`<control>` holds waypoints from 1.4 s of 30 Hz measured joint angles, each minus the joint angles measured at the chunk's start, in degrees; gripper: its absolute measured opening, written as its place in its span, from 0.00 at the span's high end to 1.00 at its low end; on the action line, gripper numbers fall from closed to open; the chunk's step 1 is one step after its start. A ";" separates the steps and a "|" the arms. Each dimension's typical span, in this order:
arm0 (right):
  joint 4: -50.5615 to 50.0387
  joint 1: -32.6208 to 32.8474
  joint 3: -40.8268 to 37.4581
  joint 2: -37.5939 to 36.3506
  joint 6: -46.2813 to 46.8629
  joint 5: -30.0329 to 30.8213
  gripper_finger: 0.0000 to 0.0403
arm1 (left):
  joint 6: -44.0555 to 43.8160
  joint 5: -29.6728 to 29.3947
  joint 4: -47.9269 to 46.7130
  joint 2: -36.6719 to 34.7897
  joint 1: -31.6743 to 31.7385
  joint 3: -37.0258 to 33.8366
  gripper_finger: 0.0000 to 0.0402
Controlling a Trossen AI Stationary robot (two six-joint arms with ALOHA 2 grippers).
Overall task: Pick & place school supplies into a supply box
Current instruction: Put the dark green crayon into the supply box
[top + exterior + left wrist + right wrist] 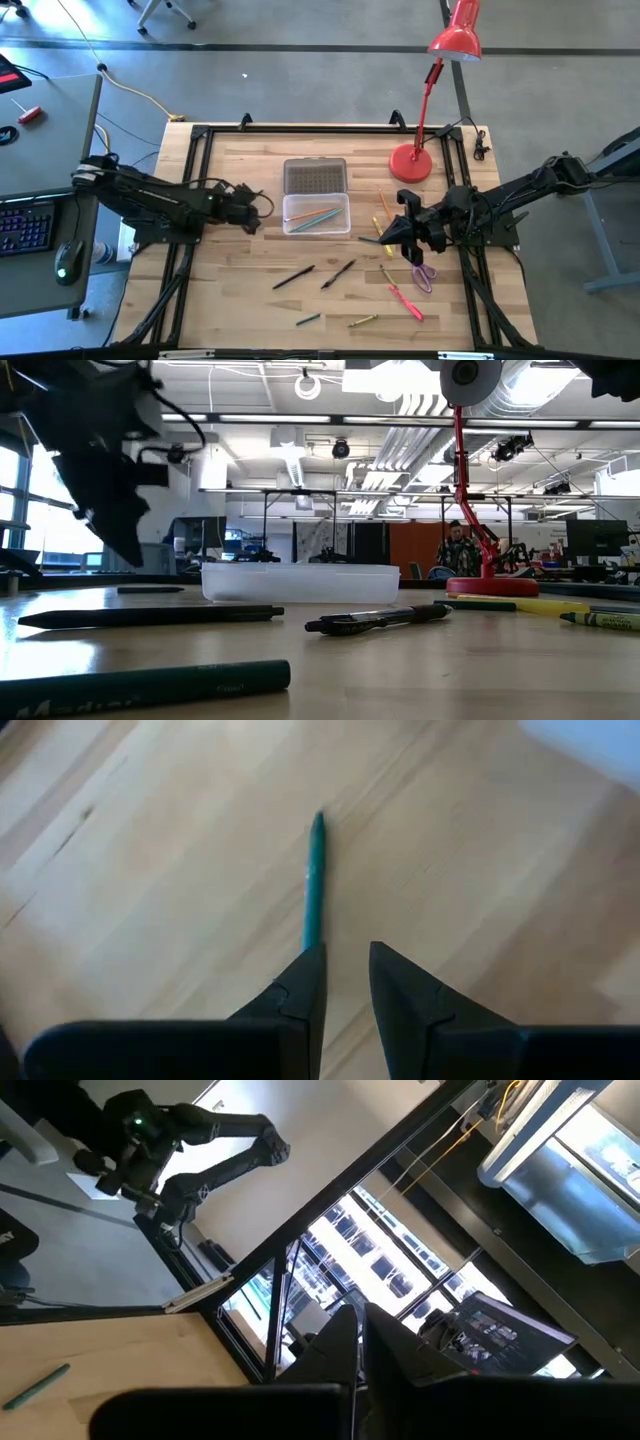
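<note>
The clear supply box [317, 212] [300, 582] sits mid-table with a teal and an orange pencil inside; its ribbed lid [315, 176] lies just beyond it. My left gripper [250, 212] [346, 970] hovers left of the box, open by a narrow gap, above a green pencil [314, 880] lying flat on the wood. My right gripper [385, 236] [360, 1342] is shut and raised right of the box, pointing level toward the left arm. Two black pens [294, 277] [338, 273], a green marker [308, 320], a red pen [405, 300] and purple scissors [424, 275] lie on the near half.
A red desk lamp [412, 160] stands at the far right, its base close to the right arm. A yellow pencil [520, 603] and an orange one [384, 200] lie under that arm. A yellow-green crayon [363, 320] lies near the front edge. A person sits in the room behind.
</note>
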 joint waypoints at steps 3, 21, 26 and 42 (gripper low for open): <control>-0.13 0.00 0.00 -0.16 0.00 0.01 1.00 | 4.80 -0.05 0.74 -4.80 0.00 -0.16 0.73; 0.32 -0.02 0.00 0.07 -1.27 0.00 1.00 | 16.25 13.21 9.73 -28.04 16.76 -5.36 0.73; 0.31 -0.02 0.00 0.07 -1.27 0.00 1.00 | 15.96 14.07 19.26 -26.28 19.73 -14.19 0.73; 0.31 -0.02 0.00 0.07 -1.29 0.02 1.00 | 12.68 15.61 26.32 -25.72 20.59 -22.47 0.73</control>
